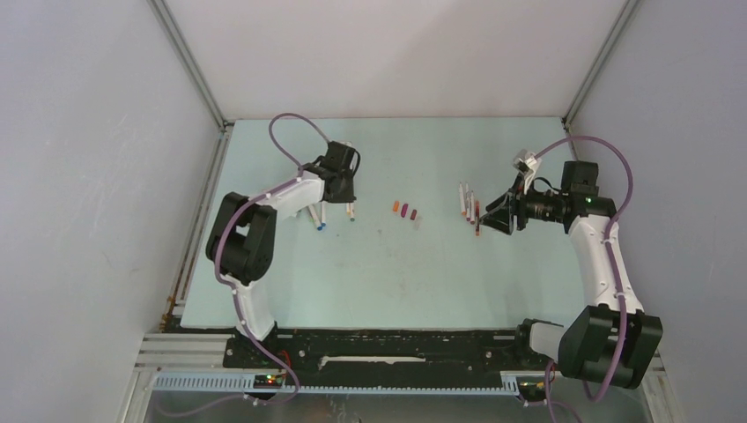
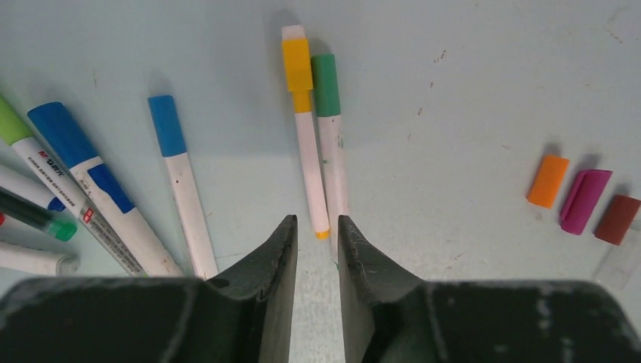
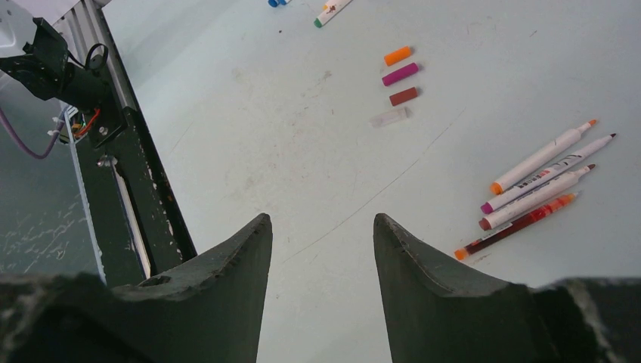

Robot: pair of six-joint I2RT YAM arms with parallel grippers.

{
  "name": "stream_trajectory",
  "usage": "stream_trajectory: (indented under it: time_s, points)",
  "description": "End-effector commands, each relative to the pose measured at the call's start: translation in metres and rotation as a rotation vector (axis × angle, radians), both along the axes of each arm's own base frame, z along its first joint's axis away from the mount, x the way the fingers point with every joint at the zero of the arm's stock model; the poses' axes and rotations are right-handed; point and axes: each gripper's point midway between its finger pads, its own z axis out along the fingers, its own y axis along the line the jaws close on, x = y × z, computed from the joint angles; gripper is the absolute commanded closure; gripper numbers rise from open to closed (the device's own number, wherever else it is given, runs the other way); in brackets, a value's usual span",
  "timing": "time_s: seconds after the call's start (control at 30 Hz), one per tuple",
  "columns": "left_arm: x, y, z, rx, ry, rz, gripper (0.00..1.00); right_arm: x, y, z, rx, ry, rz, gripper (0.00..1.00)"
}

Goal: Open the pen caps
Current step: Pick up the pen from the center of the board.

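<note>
Three loose pen caps lie mid-table: orange [image 1: 396,207], magenta [image 1: 404,211] and brown [image 1: 414,214]. The left wrist view shows them at right, orange [image 2: 547,181], magenta [image 2: 583,201], brown [image 2: 617,219], with a clear cap [image 2: 620,261] beside them. Capped pens lie ahead of my left gripper [image 2: 317,223]: a yellow cap [image 2: 297,64], a green cap [image 2: 326,83] and blue caps [image 2: 166,125]. Its jaws stand a narrow gap apart with nothing between, just short of the yellow pen's tail. My right gripper [image 3: 323,219] is half open and empty above bare table.
Several uncapped pens [image 3: 540,157] lie side by side left of my right gripper, also seen from above [image 1: 469,207]. More pens [image 2: 91,197] fan out at the left gripper's left. The black base rail [image 3: 121,189] runs along the near edge. Grey walls enclose the table.
</note>
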Motion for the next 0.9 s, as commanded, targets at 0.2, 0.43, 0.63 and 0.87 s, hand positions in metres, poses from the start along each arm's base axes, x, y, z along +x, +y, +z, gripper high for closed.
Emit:
stream_trajectory:
  time_s: [0.2,0.43,0.63,0.87]
  points:
    - [0.022,-0.016,0.012,-0.044,-0.024,-0.05,0.76,0.002,0.004,-0.005,-0.021,-0.004,0.017,0.46]
    - [0.024,-0.024,0.002,-0.06,0.009,-0.077,0.76,0.003,0.003,-0.007,-0.023,0.005,0.016,0.46]
    - [0.024,-0.024,-0.01,-0.043,0.041,-0.075,0.75,0.004,0.003,-0.009,-0.026,0.007,0.017,0.46]
    - [0.019,-0.024,-0.023,-0.034,0.087,-0.078,0.74,0.003,0.004,-0.007,-0.025,0.002,0.017,0.46]
